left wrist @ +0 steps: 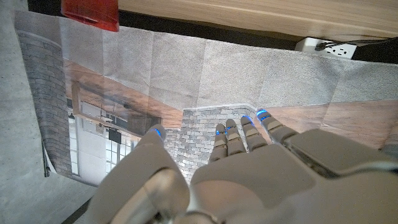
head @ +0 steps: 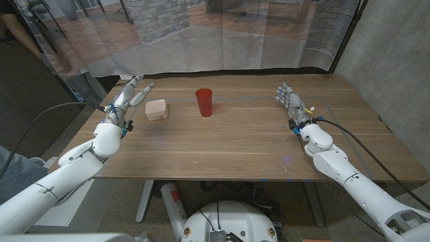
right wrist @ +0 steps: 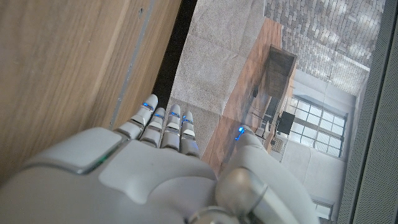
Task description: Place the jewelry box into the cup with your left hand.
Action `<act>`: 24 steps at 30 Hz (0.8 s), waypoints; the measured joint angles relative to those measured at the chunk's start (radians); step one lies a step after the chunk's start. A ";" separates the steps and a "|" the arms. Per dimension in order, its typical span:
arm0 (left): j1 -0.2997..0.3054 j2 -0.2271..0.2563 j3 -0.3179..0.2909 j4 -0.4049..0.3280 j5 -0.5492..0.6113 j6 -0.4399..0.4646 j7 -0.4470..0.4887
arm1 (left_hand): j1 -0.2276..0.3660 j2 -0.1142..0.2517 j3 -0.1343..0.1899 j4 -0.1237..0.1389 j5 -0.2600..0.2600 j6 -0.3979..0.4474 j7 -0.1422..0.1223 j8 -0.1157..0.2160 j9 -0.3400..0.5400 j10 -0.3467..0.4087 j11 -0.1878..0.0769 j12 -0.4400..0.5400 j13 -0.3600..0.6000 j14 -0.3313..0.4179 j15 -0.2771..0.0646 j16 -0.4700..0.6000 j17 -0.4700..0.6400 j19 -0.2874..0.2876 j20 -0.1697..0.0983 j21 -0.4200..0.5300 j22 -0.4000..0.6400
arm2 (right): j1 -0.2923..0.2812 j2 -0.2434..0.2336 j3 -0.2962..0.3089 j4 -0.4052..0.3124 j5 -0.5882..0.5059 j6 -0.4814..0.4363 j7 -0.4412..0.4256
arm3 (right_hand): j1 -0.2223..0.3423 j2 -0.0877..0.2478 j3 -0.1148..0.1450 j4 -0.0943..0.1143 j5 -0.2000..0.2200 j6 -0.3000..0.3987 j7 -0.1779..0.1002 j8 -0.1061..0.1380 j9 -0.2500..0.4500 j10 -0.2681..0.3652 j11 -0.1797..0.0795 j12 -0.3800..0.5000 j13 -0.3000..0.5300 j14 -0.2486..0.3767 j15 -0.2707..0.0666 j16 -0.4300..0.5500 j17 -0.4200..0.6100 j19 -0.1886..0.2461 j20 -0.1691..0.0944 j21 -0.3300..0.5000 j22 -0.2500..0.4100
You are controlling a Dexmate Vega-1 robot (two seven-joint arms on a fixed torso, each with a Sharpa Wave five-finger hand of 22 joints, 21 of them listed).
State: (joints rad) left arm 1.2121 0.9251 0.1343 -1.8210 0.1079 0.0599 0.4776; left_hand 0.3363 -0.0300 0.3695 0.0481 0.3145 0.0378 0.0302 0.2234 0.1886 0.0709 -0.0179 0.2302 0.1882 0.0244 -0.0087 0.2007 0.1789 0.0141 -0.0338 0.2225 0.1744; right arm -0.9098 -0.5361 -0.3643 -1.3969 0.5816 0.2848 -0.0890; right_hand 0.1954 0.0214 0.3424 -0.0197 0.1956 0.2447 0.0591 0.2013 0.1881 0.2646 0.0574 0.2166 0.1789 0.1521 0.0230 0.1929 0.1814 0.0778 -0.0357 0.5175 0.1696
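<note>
A small beige jewelry box (head: 156,109) sits on the wooden table (head: 228,144), left of a red cup (head: 203,102) that stands upright near the table's far middle. My left hand (head: 129,98) hovers just left of the box, fingers spread and empty, not touching it. In the left wrist view the left hand (left wrist: 249,168) has its fingers apart, with the red cup (left wrist: 91,14) beyond. My right hand (head: 291,101) stands open at the table's right side, far from both objects; the right hand (right wrist: 168,155) holds nothing in its wrist view.
A printed backdrop curtain (head: 222,33) hangs behind the table's far edge. A white power strip (left wrist: 326,46) lies beyond that edge. A person's arm (head: 17,33) shows at the far left. A grey wall (head: 396,60) stands to the right.
</note>
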 measured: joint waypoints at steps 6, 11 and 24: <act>-0.001 0.017 0.002 -0.006 0.018 0.029 -0.006 | 0.008 0.000 0.004 -0.004 0.004 0.000 0.000 0.000 0.000 0.000 0.000 0.000 0.000 0.000 0.000 0.000 0.000 0.000 0.000 0.000 0.000 | 0.000 0.000 0.000 0.003 0.000 0.000 0.000 | 0.000 0.000 -0.002 -0.004 0.000 0.000 0.000 0.000 0.000 0.004 0.004 0.000 0.000 0.000 0.000 0.000 0.000 0.000 0.000 -0.004 0.000; -0.005 0.029 0.005 -0.011 0.030 0.053 -0.011 | 0.012 -0.004 0.004 -0.010 0.004 0.000 0.000 0.000 0.000 0.005 -0.005 0.000 0.000 0.003 0.003 0.000 0.000 0.000 0.000 -0.003 0.000 | 0.004 0.002 -0.002 0.007 0.000 0.000 0.000 | 0.000 0.000 -0.002 -0.004 0.000 0.000 0.000 0.000 0.000 0.003 0.004 0.000 0.000 0.000 0.000 0.000 0.000 0.000 0.000 -0.004 0.000; -0.020 0.060 0.013 -0.015 0.042 0.108 -0.034 | 0.040 -0.013 0.004 -0.026 0.008 0.000 0.000 -0.008 0.000 0.005 -0.005 -0.005 0.005 0.005 0.005 0.000 0.000 0.000 0.000 -0.005 0.000 | 0.013 0.008 -0.005 0.015 -0.003 -0.004 -0.004 | 0.000 0.000 -0.005 -0.007 0.000 0.000 0.000 0.000 0.000 0.003 0.004 0.000 0.000 0.002 0.002 0.000 0.000 0.000 0.000 -0.008 0.000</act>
State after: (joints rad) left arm 1.1925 0.9851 0.1471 -1.8358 0.1501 0.1674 0.4438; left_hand 0.3758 -0.0431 0.3735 0.0218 0.3222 0.0374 0.0298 0.2157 0.1885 0.0762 -0.0231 0.2253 0.1935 0.0295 -0.0036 0.2007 0.1790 0.0140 -0.0338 0.2176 0.1744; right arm -0.8964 -0.5279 -0.3693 -1.3816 0.5785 0.2812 -0.0929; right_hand 0.1953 0.0214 0.3379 -0.0263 0.1956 0.2447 0.0591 0.2013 0.1881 0.2681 0.0610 0.2166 0.1789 0.1540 0.0251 0.1929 0.1816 0.0777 -0.0357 0.5098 0.1696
